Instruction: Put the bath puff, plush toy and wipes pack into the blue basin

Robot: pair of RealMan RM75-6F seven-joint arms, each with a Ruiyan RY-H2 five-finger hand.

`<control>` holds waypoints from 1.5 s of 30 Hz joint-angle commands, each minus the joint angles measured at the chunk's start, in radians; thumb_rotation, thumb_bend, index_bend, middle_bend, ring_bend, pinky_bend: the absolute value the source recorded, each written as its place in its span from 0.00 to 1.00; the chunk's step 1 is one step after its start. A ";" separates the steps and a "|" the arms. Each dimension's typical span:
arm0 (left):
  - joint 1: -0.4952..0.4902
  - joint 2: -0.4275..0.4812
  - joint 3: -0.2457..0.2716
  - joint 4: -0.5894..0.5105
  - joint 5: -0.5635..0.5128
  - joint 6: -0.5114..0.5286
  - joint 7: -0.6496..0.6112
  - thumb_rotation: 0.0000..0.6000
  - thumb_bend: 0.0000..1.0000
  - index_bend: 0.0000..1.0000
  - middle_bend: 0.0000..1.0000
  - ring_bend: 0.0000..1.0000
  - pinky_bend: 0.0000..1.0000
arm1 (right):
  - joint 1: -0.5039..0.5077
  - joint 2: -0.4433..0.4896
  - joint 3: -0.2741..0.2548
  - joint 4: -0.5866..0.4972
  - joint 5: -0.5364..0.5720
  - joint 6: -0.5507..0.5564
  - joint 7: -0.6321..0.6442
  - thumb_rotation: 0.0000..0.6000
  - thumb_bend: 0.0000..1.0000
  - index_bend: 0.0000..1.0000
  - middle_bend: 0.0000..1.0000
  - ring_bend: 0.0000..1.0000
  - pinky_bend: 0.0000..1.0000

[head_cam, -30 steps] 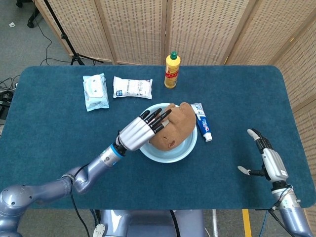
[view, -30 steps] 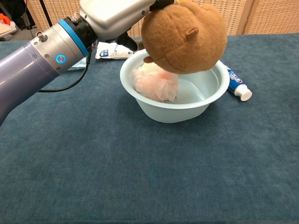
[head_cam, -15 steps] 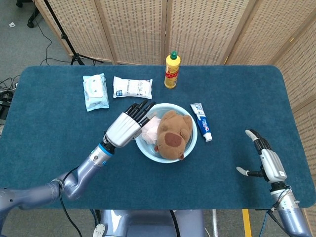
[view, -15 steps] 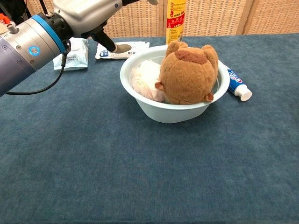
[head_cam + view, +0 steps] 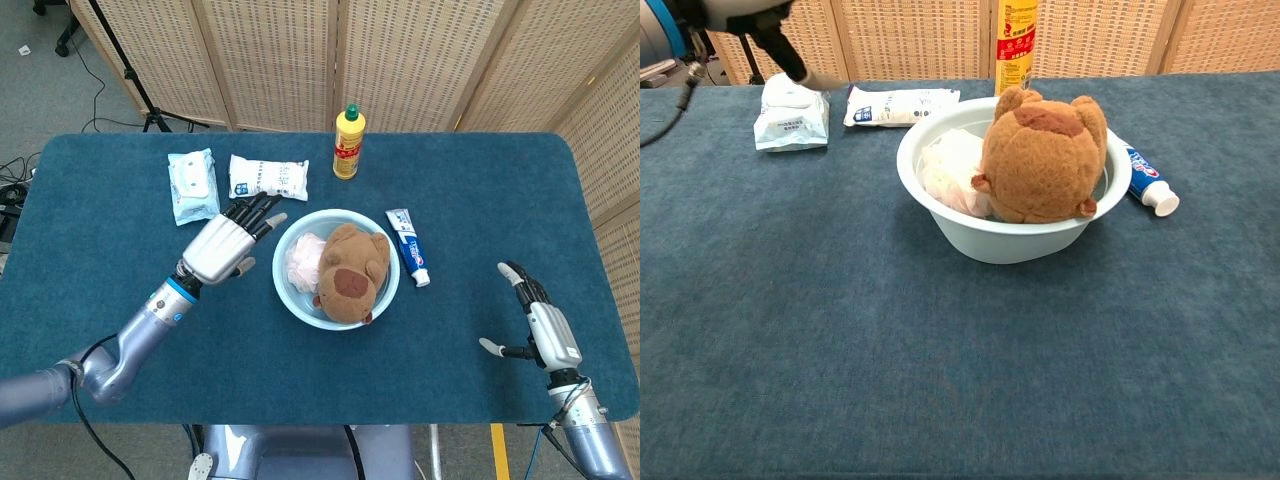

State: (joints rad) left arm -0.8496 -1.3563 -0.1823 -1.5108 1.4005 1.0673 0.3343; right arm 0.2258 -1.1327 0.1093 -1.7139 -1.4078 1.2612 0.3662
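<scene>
Two of three things sit in the basin (image 5: 383,298), toy (image 5: 348,274) and puff (image 5: 303,258), leaving the wipes (image 5: 192,185) flat on the surface beside the left hand (image 5: 219,247), fingers released, likely a light, squashy, slick pack best pinched across its short edges.

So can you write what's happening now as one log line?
left hand: open | plush toy, bath puff: in basin | wipes pack: on table

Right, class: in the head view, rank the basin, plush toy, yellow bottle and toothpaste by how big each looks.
1. Basin
2. Plush toy
3 and 4. Yellow bottle and toothpaste: too alike to rank.
</scene>
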 commanded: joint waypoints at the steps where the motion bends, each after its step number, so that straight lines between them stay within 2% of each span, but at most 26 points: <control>1: 0.019 0.089 -0.007 -0.042 -0.046 -0.023 0.062 1.00 0.24 0.13 0.00 0.00 0.24 | 0.000 0.000 -0.001 -0.001 -0.001 -0.001 -0.001 1.00 0.13 0.00 0.00 0.00 0.03; 6: 0.036 0.157 0.012 -0.032 -0.092 -0.072 0.070 1.00 0.24 0.10 0.00 0.00 0.21 | 0.002 -0.003 -0.004 -0.003 -0.004 -0.004 -0.011 1.00 0.13 0.00 0.00 0.00 0.03; 10: 0.031 0.176 0.029 0.006 -0.135 -0.135 0.085 1.00 0.22 0.01 0.00 0.00 0.13 | 0.004 -0.008 -0.004 -0.003 0.000 -0.006 -0.023 1.00 0.13 0.00 0.00 0.00 0.03; 12: 0.025 0.171 0.033 0.037 -0.155 -0.158 0.095 1.00 0.22 0.00 0.00 0.00 0.10 | 0.006 -0.011 -0.004 -0.002 0.002 -0.008 -0.031 1.00 0.13 0.00 0.00 0.00 0.03; 18: -0.002 0.141 0.035 0.141 -0.195 -0.214 0.119 1.00 0.21 0.00 0.00 0.00 0.06 | 0.010 -0.021 -0.004 0.004 0.013 -0.016 -0.049 1.00 0.13 0.00 0.00 0.00 0.03; 25: -0.067 0.105 0.042 0.275 -0.228 -0.345 0.119 1.00 0.19 0.00 0.00 0.00 0.03 | 0.014 -0.031 0.003 0.019 0.043 -0.030 -0.065 1.00 0.13 0.00 0.00 0.00 0.03; 37: -0.152 -0.005 0.080 0.492 -0.165 -0.459 0.090 1.00 0.19 0.00 0.00 0.00 0.02 | 0.011 -0.035 0.020 0.040 0.082 -0.031 -0.073 1.00 0.13 0.00 0.00 0.00 0.02; 45: -0.169 -0.091 0.102 0.666 -0.155 -0.529 0.035 1.00 0.19 0.00 0.00 0.00 0.02 | 0.010 -0.039 0.026 0.054 0.093 -0.033 -0.074 1.00 0.13 0.00 0.00 0.00 0.02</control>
State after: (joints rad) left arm -1.0100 -1.4184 -0.0894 -0.8860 1.2393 0.5635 0.3907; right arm 0.2362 -1.1720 0.1348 -1.6601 -1.3146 1.2278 0.2916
